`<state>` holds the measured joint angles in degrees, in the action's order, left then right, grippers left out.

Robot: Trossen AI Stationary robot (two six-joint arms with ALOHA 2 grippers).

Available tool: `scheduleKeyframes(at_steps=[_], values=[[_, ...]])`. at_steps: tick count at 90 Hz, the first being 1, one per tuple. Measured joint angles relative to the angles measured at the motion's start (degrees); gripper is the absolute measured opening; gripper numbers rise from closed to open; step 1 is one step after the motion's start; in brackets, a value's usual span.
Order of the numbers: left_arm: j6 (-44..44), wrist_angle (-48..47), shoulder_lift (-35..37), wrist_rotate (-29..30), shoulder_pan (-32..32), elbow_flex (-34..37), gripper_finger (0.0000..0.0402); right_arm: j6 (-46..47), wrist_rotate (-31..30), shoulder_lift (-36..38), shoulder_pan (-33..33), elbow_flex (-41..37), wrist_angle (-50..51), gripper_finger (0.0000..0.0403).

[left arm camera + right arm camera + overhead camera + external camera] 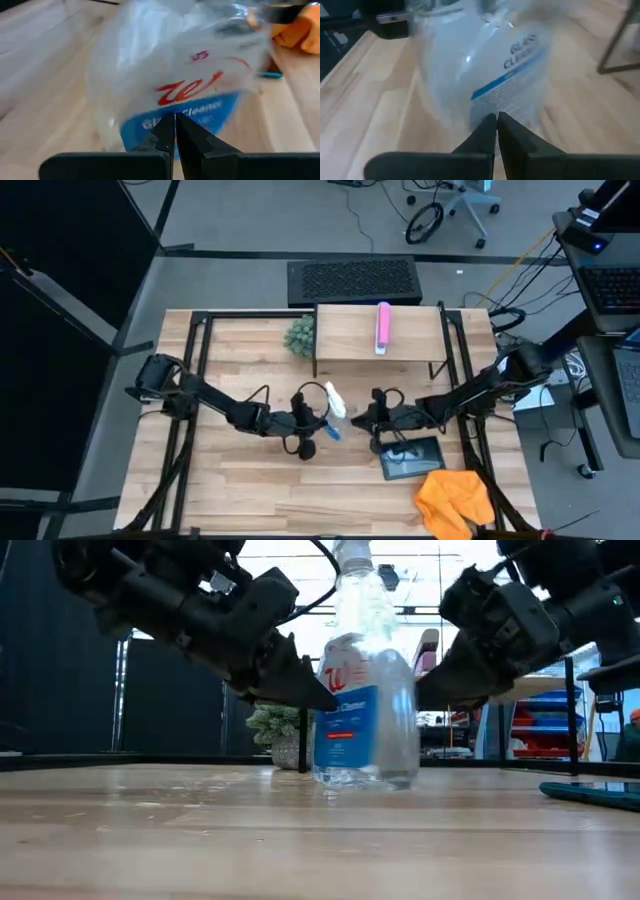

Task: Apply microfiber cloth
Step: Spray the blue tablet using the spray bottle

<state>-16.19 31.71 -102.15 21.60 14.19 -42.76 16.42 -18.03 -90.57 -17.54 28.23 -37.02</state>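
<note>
At the table's near right corner, as seen from above, the microfiber cloth [455, 502] is found lying crumpled on the wooden table [240, 490], its bright orange fabric just beside the dark tablet [409, 458] and possibly overlapping that tablet's corner, though this cannot be judged for certain from overhead. A scrap of the same orange is caught at the edge of the left wrist view [299, 33]. No gripper is touching the cloth.

Near the middle of the table the clear spray bottle [364, 700] with its blue label is stood upright, and both arms are brought in on it from opposite sides. The left gripper [318, 420] is placed against the bottle's left side; its two dark fingers are seen pressed together to a point in the left wrist view [175, 131], aimed at the label and holding nothing. The right gripper [372, 416] is set on the bottle's other side, and its fingers are likewise seen drawn tightly together [497, 131], with the bottle's back label directly ahead of them. In the low view both pointed tips are shown just beside the bottle's walls, one on each side.

Farther back, a raised wooden shelf [350, 332] is seen with a pink object [383, 326] lying on it, and a small green plant [299, 335] is stood beside the shelf's left end.
</note>
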Motion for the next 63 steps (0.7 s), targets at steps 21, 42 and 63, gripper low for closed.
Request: scheduleKeyframes(at_steps=[21,42,63], values=[[-0.02,-2.92,0.09,0.31,0.03,0.0,0.0,0.1,0.24,-5.38,-0.67,6.77,7.65,0.0],[0.02,-8.52,2.49,-0.91,2.35,0.01,0.0,6.19,1.6,2.68,-1.37,8.17,27.3,0.0002],[-2.09,-11.64,7.39,-6.67,7.72,-0.02,0.0,32.38,5.92,17.67,-6.53,8.88,61.26,0.0073]])
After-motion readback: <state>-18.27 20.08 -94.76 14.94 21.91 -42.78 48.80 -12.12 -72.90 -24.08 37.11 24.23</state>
